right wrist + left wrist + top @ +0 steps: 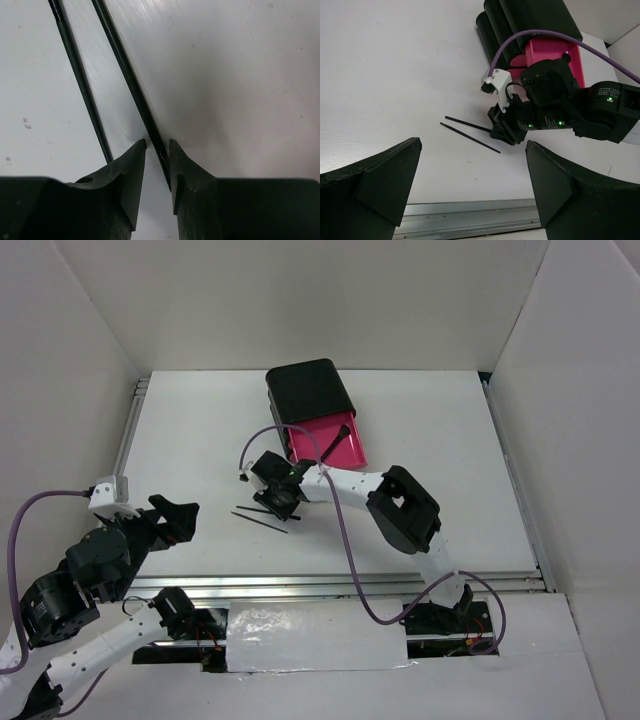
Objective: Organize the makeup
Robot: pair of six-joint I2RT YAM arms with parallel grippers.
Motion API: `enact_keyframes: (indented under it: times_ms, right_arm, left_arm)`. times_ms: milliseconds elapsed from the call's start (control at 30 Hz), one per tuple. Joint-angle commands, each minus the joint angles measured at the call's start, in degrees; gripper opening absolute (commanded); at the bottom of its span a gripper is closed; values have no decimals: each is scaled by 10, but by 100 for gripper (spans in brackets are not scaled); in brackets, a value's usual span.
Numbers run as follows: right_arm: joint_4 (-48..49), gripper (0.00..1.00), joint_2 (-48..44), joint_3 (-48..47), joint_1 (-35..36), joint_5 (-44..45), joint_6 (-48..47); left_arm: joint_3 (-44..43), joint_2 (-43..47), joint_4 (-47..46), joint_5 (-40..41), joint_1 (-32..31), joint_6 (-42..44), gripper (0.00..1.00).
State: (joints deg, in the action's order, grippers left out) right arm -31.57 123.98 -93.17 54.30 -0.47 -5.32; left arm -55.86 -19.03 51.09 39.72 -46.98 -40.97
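Two thin black brushes (258,517) lie side by side on the white table. They also show in the left wrist view (470,138). My right gripper (280,502) is down at their right ends. In the right wrist view its jaws (157,142) stand narrowly apart around one brush (127,75). That brush rests against the right finger with a gap to the left one. The other brush (82,85) lies just outside the left finger. My left gripper (185,515) is wide open and empty, to the brushes' left. Another dark brush is in view in the pink drawer.
A black chest (308,390) stands at the back centre with its pink drawer (350,452) pulled open toward me. A thin dark brush (335,440) lies in the drawer. A metal rail (470,215) runs along the table's near edge. White walls enclose the table.
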Motion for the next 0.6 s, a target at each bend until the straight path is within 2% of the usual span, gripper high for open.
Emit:
enact_keyframes:
  times_ms: [0, 33, 200, 300, 333, 500, 567]
  right_arm:
    - [-29, 35, -24, 39, -9, -2, 6]
    - [-28, 39, -27, 44, -10, -1, 7]
    - [-24, 41, -39, 69, -10, -2, 9]
    - [-19, 31, -40, 76, -11, -6, 9]
    - [-19, 24, -39, 76, -12, -12, 8]
    - [-8, 2, -31, 66, -10, 4, 16]
    - [11, 0, -38, 62, -10, 35, 34]
  left_arm:
    - [-4, -1, -9, 6, -3, -7, 99]
    - [-4, -1, -10, 5, -3, -6, 99]
    - [-3, -1, -9, 5, -3, -7, 99]
    - [-3, -2, -9, 6, -3, -7, 99]
    - [-4, -3, -9, 6, -3, -6, 99]
    - [-4, -7, -9, 6, -3, -6, 99]
    - [-3, -7, -10, 5, -3, -6, 99]
